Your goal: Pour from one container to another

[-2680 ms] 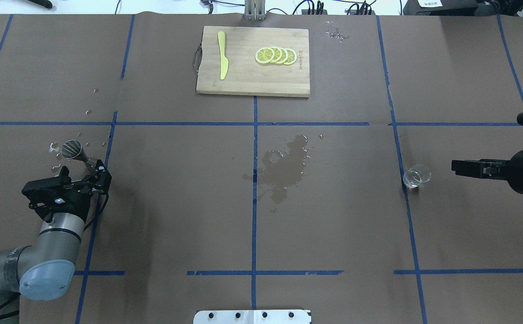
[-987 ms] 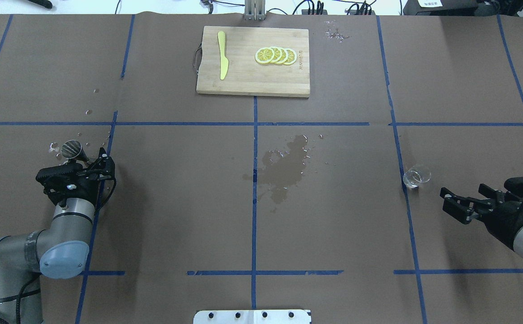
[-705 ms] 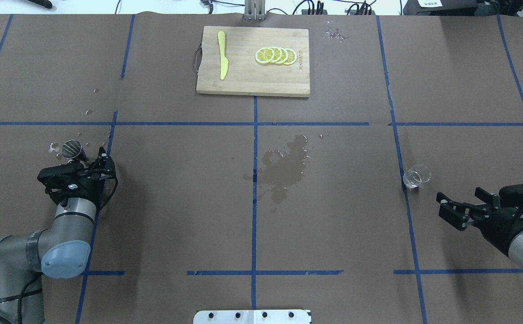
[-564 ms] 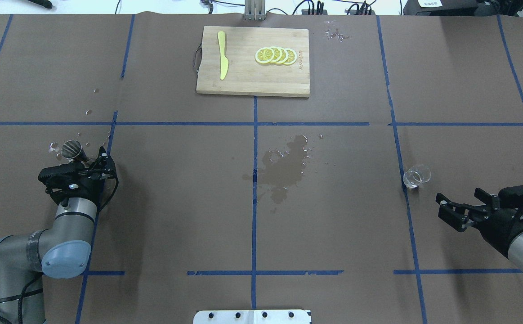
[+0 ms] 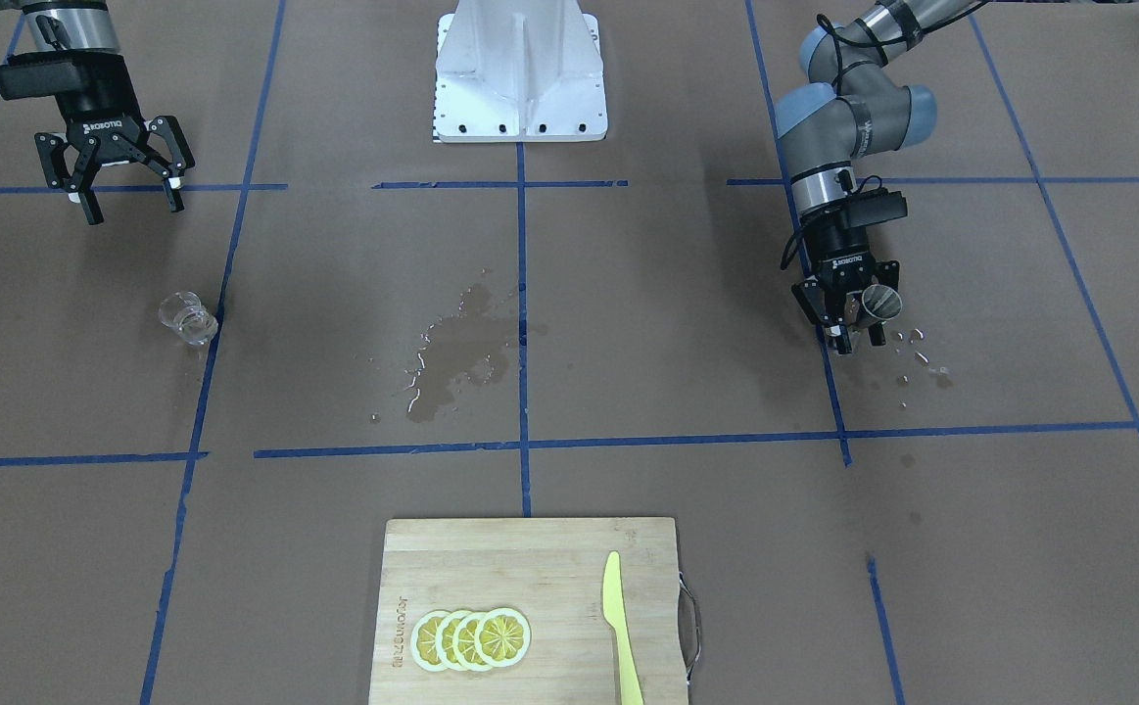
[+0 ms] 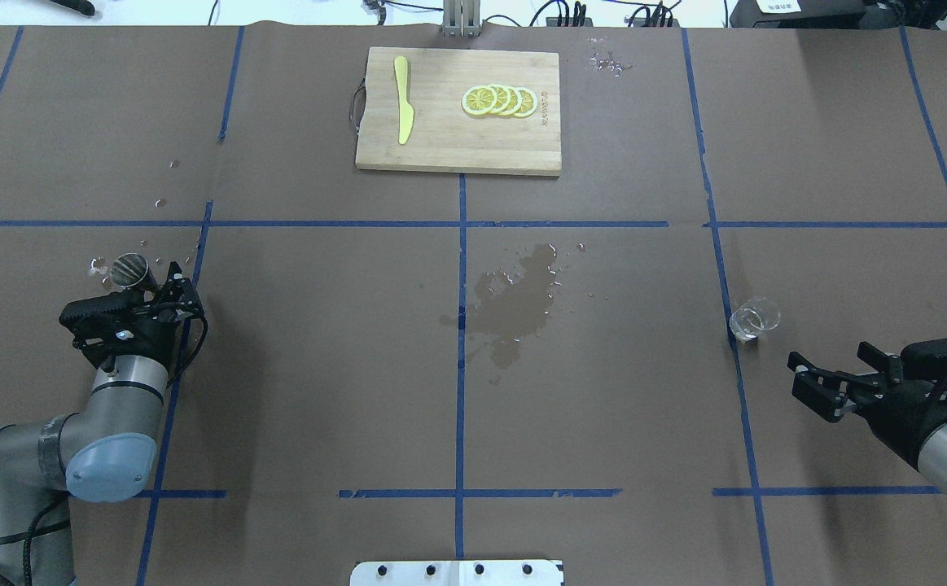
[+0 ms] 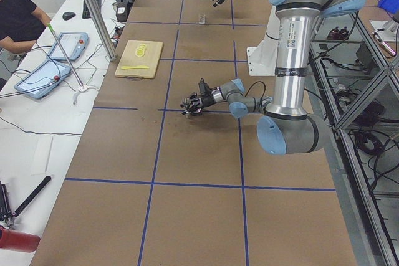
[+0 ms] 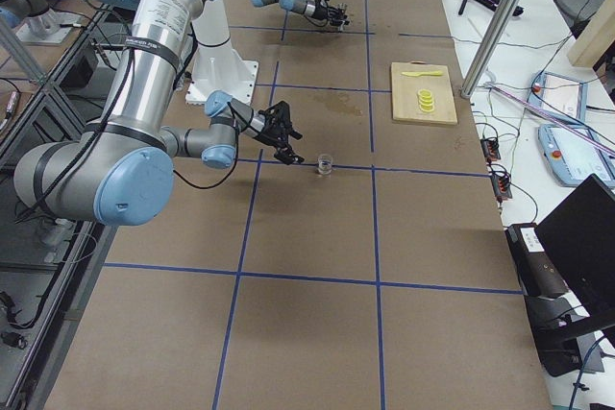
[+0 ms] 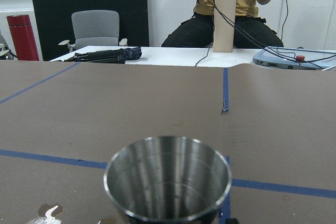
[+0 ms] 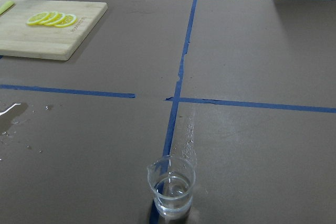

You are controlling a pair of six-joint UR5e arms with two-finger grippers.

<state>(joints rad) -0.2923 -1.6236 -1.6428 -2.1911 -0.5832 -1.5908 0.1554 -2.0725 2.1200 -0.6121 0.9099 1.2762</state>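
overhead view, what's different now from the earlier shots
The right gripper drew back from beside the glass cup, jaws open, and now aims at it. The left gripper shifted slightly, now closing on the jigger. Glass cup, cutting board and wet patch stayed put.

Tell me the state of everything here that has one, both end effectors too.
Cup: upright, a little clear liquid inside, ungripped.
Jigger: upright, looks empty, between the left end effector's closing fingers.
Left end effector: half open, closing on the jigger.
Right end effector: open, empty, short of the cup.
Lemon slices: cut, fanned on the board.
Spill: wet, with scattered droplets.
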